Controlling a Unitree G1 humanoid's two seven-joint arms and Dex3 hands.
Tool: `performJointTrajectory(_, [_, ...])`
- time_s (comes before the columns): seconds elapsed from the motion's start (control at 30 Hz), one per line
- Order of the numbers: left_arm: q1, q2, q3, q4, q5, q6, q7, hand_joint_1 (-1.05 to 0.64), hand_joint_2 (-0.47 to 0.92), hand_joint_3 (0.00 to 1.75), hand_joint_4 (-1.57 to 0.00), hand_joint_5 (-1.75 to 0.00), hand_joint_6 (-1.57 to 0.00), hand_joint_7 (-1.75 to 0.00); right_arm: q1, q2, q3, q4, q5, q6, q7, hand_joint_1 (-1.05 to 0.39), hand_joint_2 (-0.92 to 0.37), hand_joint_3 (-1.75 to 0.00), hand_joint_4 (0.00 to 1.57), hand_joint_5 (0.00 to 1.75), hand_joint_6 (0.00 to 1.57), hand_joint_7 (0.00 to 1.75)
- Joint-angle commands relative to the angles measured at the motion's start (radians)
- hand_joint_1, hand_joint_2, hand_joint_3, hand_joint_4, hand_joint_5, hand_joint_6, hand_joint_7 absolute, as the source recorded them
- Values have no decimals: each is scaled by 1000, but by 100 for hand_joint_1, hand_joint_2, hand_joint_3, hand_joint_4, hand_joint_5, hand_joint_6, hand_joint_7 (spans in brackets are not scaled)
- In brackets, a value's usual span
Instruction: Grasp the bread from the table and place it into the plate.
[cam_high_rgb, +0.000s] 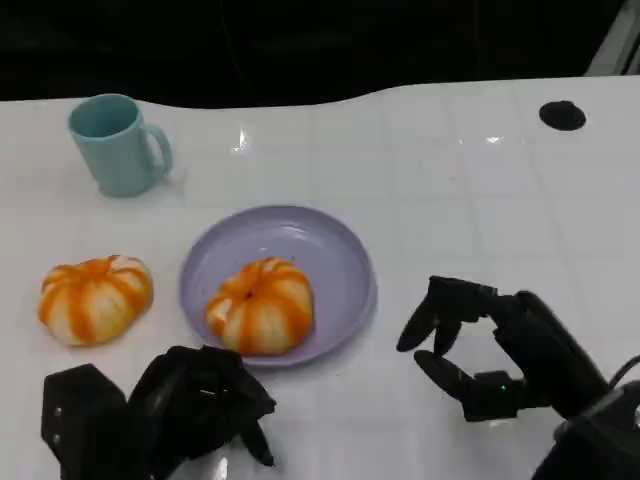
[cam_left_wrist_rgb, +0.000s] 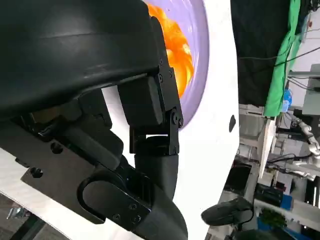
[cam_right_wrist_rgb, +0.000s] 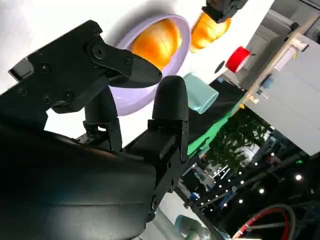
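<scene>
Bread (cam_high_rgb: 260, 305) already sits in the purple plate (cam_high_rgb: 340, 250), a bit toward its near edge, so that job looks done. Another bread (cam_high_rgb: 95, 298) lies on the white table (cam_high_rgb: 480, 220), left of the plate. The left hand (cam_high_rgb: 195, 405) is curled and holds nothing. The right hand (cam_high_rgb: 470, 345) is mostly closed, empty. A blue cup (cam_high_rgb: 118, 144) stands far back, blocking nothing.

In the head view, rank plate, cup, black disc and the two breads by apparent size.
1. plate
2. bread on the table and bread in the plate, alike
3. cup
4. black disc
</scene>
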Motion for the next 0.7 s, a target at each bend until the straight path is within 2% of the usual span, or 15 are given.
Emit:
performJointTrajectory(0.03, [11,10,1,-11,-1,9,6,-105,78,1,-157,-84,-157,-55,55,-46,-36,-47,-6,9,9,-26,-49,-103,59,175,57,146])
performJointTrajectory(0.23, [15,9,-1,-26,3,19,14,-105,78,1,-157,-83,-157,-54,107,-83,-60,-70,-75,-18,-24,-29,-47,-104,59,175,56,148])
performJointTrajectory(0.4, [16,10,1,-27,-4,22,5,-105,78,1,-157,-83,-157,-54,147,-99,-79,-64,-125,-57,-66,-30,-57,-89,57,175,54,149])
performJointTrajectory(0.7, [14,21,6,-21,-5,12,-4,-105,79,1,-157,-82,-157,-53,166,-92,-77,8,-184,-98,-155,-33,-56,-93,56,175,51,154])
